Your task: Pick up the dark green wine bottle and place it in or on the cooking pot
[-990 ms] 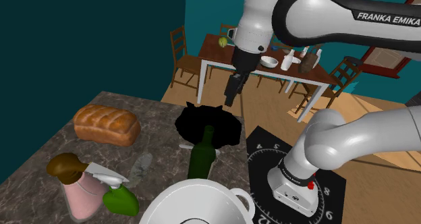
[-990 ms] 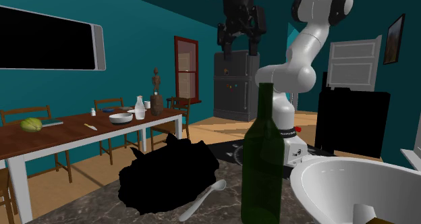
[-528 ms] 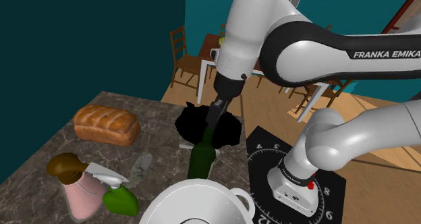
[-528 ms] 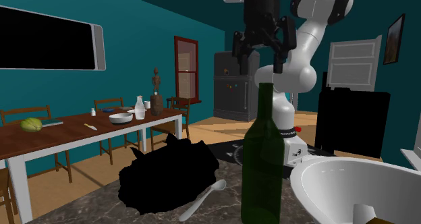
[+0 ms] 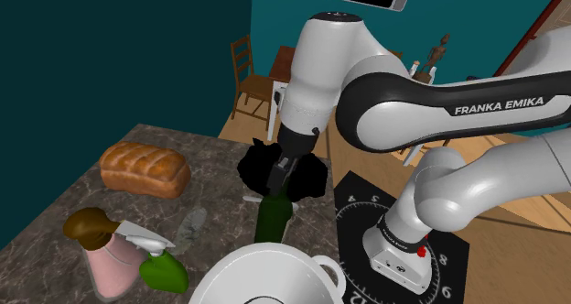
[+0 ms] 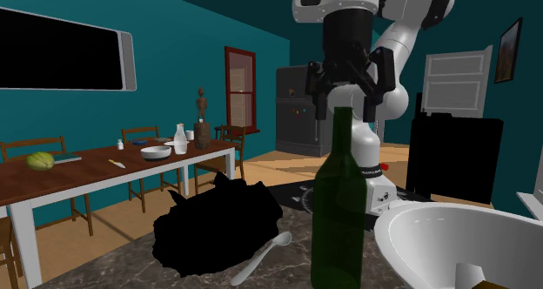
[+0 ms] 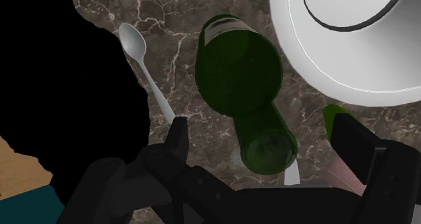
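The gripper (image 6: 346,97) hangs straight over the dark green wine bottle (image 6: 339,213). Its two black fingers are spread wide, one on either side of the bottle's mouth, and they touch nothing. Seen along the hand, the mouth sits roughly midway between them.

The bottle stands upright on the bench (image 5: 206,169), just beside the white cooking pot (image 6: 392,248). I take this to be the approach: nothing is grasped and nothing is lifted yet.

The next move, as I judge it, is to lower the fingers until they flank the neck and then close firmly. The neck looks narrow and smooth, so a hold under the lip would guard against slipping. After that the bottle needs a straight lift until its base clears the pot's rim. The carry across to the pot should be short.

The bench is dark stone with pale veins. On the side of the bottle away from the pot lies a jagged black shape (image 6: 217,226) with a pale spoon (image 6: 261,257) at its edge. Farther from the bottle are a loaf of bread (image 5: 145,169), a green spray bottle (image 5: 165,273) and a pink doll-like figure (image 5: 99,243). The arm's stand (image 5: 357,206) sits close behind the bottle.

The room has teal walls (image 6: 174,61) and a wooden floor (image 6: 261,172). Well beyond the bottle are a laid dining table (image 6: 96,167) and a dark fridge (image 6: 294,113).
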Robot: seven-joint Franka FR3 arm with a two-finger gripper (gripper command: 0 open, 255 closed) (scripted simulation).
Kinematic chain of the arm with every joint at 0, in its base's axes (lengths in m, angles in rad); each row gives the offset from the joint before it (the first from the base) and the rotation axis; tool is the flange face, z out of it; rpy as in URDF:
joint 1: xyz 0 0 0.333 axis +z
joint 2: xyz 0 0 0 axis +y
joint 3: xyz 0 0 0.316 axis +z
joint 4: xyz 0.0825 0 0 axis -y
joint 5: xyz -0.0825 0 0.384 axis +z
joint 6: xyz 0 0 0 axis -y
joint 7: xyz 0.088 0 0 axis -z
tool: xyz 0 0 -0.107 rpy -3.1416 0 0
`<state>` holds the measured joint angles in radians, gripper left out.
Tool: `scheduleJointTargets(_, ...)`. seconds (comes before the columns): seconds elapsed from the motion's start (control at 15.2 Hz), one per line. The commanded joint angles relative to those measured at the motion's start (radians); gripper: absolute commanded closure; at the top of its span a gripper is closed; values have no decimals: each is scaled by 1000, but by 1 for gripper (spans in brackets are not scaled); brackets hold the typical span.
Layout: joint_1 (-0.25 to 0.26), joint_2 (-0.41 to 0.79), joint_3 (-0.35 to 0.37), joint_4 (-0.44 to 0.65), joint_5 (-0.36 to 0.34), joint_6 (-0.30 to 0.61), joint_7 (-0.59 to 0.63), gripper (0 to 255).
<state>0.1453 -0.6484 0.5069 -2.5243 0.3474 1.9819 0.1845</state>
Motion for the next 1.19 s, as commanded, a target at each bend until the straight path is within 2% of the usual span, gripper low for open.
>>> scheduleJointTargets(0.0, 0, 9, 8, -16, 4, 25, 0, 0)
scheduleJointTargets(0.46, 0, 9, 8, -16, 4, 25, 0, 0)
scheduleJointTargets(0.53, 0, 9, 8, -16, 4, 25, 0, 255)
scheduleJointTargets(1.12, 0, 9, 8, -16, 4, 25, 0, 255)
